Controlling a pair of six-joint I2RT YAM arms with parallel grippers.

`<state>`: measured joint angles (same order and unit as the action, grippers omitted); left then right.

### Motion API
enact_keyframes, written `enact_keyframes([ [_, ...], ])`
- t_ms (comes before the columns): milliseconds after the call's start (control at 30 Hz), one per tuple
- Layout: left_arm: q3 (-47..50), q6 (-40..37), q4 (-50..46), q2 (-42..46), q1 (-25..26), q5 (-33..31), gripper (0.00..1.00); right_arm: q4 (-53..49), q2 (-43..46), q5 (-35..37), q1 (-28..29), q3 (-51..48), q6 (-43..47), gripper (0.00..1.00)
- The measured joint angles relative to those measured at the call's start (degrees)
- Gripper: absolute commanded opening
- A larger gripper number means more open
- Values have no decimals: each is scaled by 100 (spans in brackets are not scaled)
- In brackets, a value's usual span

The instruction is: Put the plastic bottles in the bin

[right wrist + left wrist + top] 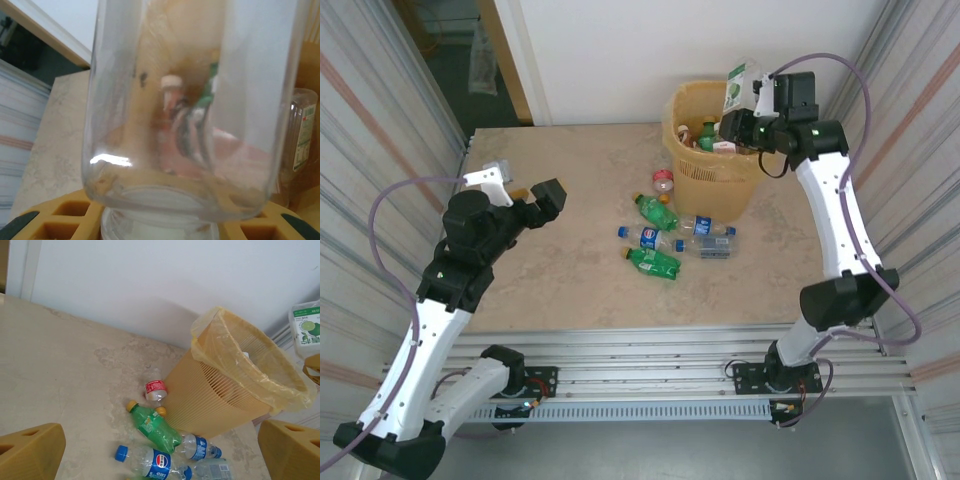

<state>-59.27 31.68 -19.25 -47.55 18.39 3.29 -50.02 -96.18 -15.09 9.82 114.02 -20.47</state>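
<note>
Clear bottle (pixel 165 100) sits clamped in the right pincer (pixel 745 112), directly above the bin (pixel 720 185), which holds other bottles (pixel 707 133). Left pincer (pixel 548 198) gapes empty; off to its right, loose bottles (pixel 655 262) lie on the bench (pixel 570 280) beside the bin.

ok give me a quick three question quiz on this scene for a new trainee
1. True or false: the left tool is shut on a bottle.
2. The right tool grips a clear bottle with a green-and-white label. Where is that bottle? A: on the floor. B: above the bin. C: in the left tool.
3. What colour is the label on the rearmost bottle lying on the table?
Key: 1 false, it is open and empty. 2 B. 3 red.
</note>
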Motion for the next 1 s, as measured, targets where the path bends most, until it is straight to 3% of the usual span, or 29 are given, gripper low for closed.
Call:
enact_keyframes([
  [500,4,7,-22,-79,-20,-17,99,-765,-1421,-127,-11,1119,597,34],
  [700,9,52,-22,-120,-46,-17,99,-1005,-1635,-87,-11,1276,748,49],
  [833,15,76,-22,-177,-46,-13,99,-1064,-1674,46,-11,1292,828,67],
  [1000,15,116,-20,-234,-46,4,99,-1156,-1679,221,-11,1392,898,70],
])
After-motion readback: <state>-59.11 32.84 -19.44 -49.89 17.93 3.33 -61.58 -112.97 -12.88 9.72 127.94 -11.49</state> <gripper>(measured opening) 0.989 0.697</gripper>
